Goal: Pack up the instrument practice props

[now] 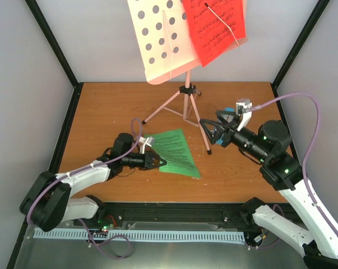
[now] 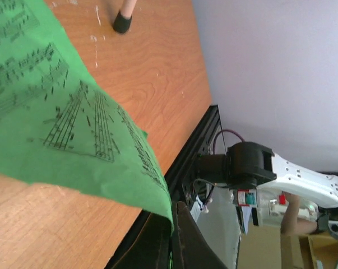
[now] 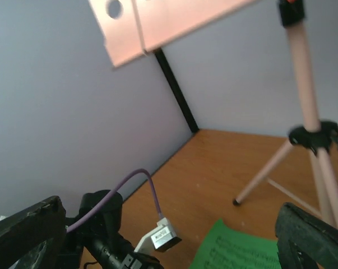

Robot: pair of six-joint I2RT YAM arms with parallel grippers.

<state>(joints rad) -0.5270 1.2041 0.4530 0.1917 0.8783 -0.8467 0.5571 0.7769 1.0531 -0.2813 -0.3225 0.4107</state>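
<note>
Left gripper (image 1: 153,161): closed on green page (image 1: 179,150) corner, sheet stretching ahead of it; right gripper (image 1: 209,133): jaws wide, empty, the nearer to stand (image 1: 186,89), upright pole just ahead; red page (image 1: 216,25) high above it

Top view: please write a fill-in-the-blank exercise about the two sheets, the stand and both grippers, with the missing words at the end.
1. The left gripper pinches the green sheet, so its jaws are ____.
2. The stand, which carries the red sheet, is ____ in colour.
3. The right gripper, near a leg of the stand, holds nothing and is ____.

Missing words: shut; pink; open.
</note>
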